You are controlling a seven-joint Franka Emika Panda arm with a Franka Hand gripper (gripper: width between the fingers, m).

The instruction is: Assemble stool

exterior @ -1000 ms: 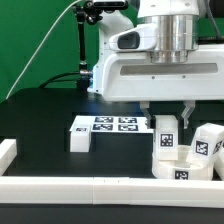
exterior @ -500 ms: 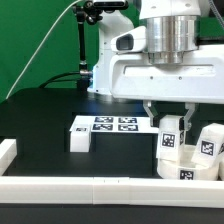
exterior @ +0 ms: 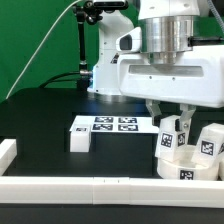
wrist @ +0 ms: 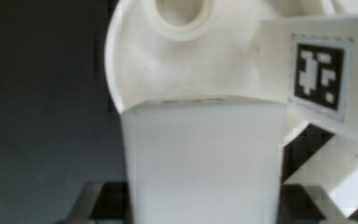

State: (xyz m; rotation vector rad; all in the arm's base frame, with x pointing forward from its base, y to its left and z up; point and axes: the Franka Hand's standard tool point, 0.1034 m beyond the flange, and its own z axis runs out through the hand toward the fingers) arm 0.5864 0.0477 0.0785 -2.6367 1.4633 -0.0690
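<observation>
Exterior view first: the gripper [exterior: 169, 112] hangs over the exterior view's right side of the table. Its two fingers are narrowed around a tagged leg [exterior: 168, 128], which sits slightly tilted between them. By my reading they are clamped on it, though the contact itself is hard to make out. Directly beneath is the round seat [exterior: 170, 167], close to the front rail [exterior: 100, 186], with a second leg [exterior: 207, 142] just beside it. A third leg [exterior: 80, 137] lies apart, touching the marker board [exterior: 112, 124].

The wrist view shows the held leg filling the middle, with the seat behind it and a hole [wrist: 179, 12] in the seat's face (probably a socket).

I judge the step in hand to be fitting this leg to the seat. The next move calls for twisting the leg further into its socket without nudging the seat or the neighbouring leg.
</observation>
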